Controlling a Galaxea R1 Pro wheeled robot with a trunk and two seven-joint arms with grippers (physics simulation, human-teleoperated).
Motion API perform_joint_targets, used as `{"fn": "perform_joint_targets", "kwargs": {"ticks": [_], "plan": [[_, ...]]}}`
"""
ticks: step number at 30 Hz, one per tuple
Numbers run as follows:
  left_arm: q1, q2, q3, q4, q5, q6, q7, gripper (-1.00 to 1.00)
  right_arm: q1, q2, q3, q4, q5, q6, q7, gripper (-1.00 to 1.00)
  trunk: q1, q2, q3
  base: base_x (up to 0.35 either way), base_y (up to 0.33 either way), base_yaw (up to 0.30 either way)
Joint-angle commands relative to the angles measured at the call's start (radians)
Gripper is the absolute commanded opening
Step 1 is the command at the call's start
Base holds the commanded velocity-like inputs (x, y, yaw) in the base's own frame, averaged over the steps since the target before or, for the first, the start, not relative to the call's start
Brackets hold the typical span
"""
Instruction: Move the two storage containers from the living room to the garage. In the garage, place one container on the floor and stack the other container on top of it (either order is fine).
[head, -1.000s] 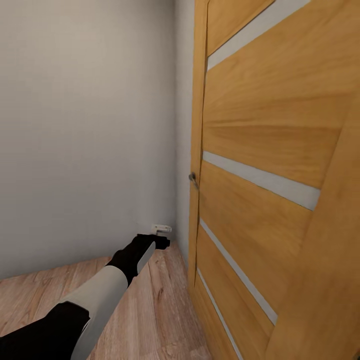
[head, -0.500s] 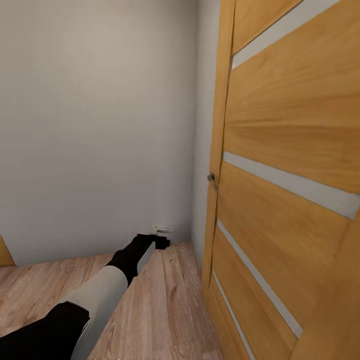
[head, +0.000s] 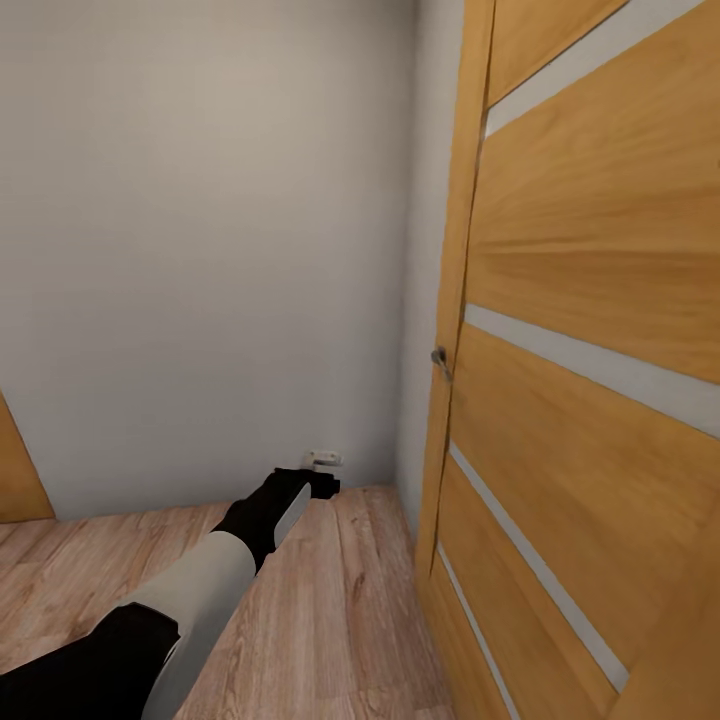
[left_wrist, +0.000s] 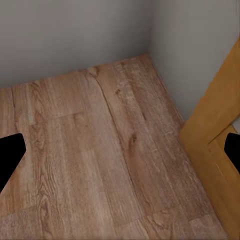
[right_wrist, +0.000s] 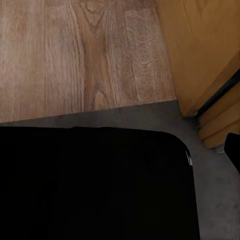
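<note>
The two storage containers are out of view. My left arm reaches forward and down, its gripper (head: 325, 485) low over light wood planks near a wall corner. In the left wrist view the left gripper (left_wrist: 120, 155) is open: its black fingertips (left_wrist: 10, 155) sit at opposite edges with only bare plank floor between them. In the right wrist view one black fingertip (right_wrist: 233, 150) of the right gripper sits at the picture's edge, spread as wide as the left, nothing held. There a strip of matt grey floor (right_wrist: 150, 117) meets the wood planks.
A tall wooden door (head: 590, 250) with pale stripes and a small metal handle (head: 439, 358) stands close on my right. A plain white wall (head: 200, 250) closes the front. Another wooden panel (head: 15, 470) shows at far left. My black base (right_wrist: 90, 185) covers the grey floor.
The head view has swung left: the door sits further right in the picture and a wooden panel has come in at the left edge. Left arm keeps its pose.
</note>
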Motion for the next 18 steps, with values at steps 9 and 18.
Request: {"fn": "perform_joint_targets", "kwargs": {"ticks": [9,18], "plan": [[-0.001,0.0,-0.004,-0.001,0.01,0.005,0.008,1.0,0.0,0.0,0.001,0.001,0.003,-0.003,0.0,1.0,0.0,-0.001,-0.001,0.0,-0.137,0.001],[-0.001,0.0,-0.004,-0.001,0.01,0.005,0.008,1.0,0.0,0.0,0.001,0.001,0.003,-0.003,0.0,1.0,0.0,-0.001,-0.001,0.0,-0.008,0.0]]}}
